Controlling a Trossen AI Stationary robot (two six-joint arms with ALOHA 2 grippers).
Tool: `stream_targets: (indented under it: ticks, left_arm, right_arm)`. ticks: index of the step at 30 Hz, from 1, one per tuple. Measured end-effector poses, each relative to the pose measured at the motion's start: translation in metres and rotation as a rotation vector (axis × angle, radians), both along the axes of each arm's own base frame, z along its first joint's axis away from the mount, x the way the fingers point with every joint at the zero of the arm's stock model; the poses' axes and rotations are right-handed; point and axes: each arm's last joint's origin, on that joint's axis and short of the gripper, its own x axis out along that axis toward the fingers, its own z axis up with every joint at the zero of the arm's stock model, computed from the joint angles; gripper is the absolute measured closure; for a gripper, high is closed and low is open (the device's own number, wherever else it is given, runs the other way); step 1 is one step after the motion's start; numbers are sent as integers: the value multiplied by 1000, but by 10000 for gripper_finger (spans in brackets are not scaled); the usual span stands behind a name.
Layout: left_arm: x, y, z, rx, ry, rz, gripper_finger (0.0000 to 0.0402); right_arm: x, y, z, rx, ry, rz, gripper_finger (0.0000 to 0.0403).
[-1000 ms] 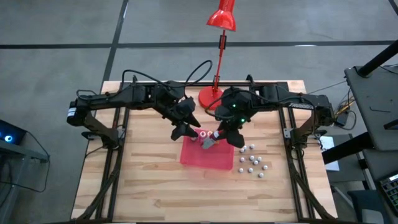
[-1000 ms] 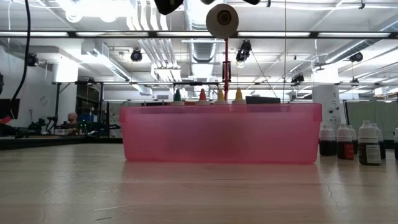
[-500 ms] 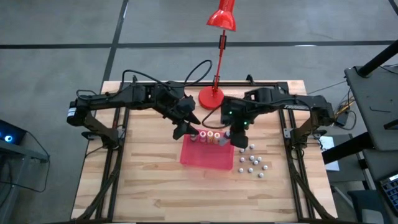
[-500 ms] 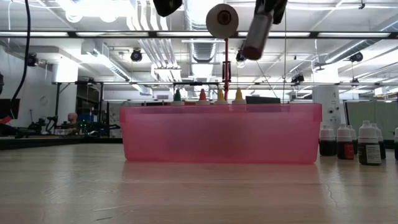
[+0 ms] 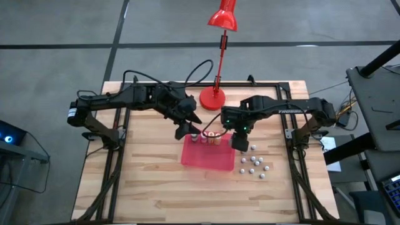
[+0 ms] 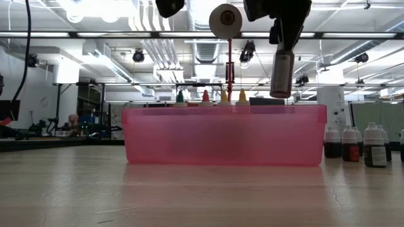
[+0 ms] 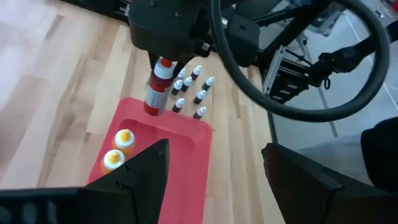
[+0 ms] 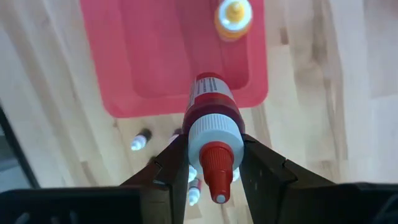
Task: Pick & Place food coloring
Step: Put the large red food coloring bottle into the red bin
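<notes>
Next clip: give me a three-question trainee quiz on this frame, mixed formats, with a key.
1. True or false: the right gripper holds a red food coloring bottle up in the air.
2. Multiple choice: the held bottle hangs over A) the middle of the red tray, B) the tray's right end, C) the red lamp base.
3. Fill in: the left gripper holds ____ and its fingers stand ____.

Key
1. True: in the low view the bottle hangs above the tray's rim.
2. B: beside the loose bottles on the table.
3. nothing; open: it hovers by the tray's back left corner, near the row of bottles in the tray.
</notes>
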Motion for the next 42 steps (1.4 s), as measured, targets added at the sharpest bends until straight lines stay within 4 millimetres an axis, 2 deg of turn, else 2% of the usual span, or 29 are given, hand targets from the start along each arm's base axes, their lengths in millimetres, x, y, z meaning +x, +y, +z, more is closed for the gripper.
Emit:
stream_targets:
  ticks: [12,20,26,30,35,42]
  left_arm:
    - [0,0,0,12,-1,4,171]
    - [-2,2,-3,117,26,29,180]
    - [-5,3,-3,161,28,15,245]
    - [-8,5,-2,234,41,44,306]
    - [-9,5,-3,241,57,42,388]
    - [-14,5,-9,240,90,39,401]
  right_arm:
    - [0,-6,-1,-12,-1,-34,296]
    - [0,-11,-1,-8,-1,-48,296]
    - [1,-12,-1,-17,-15,1,296]
    - [2,-14,-3,-15,-23,3,295]
    - [2,-16,-3,-18,-30,-1,294]
    - [3,-18,-3,-18,-36,-7,293]
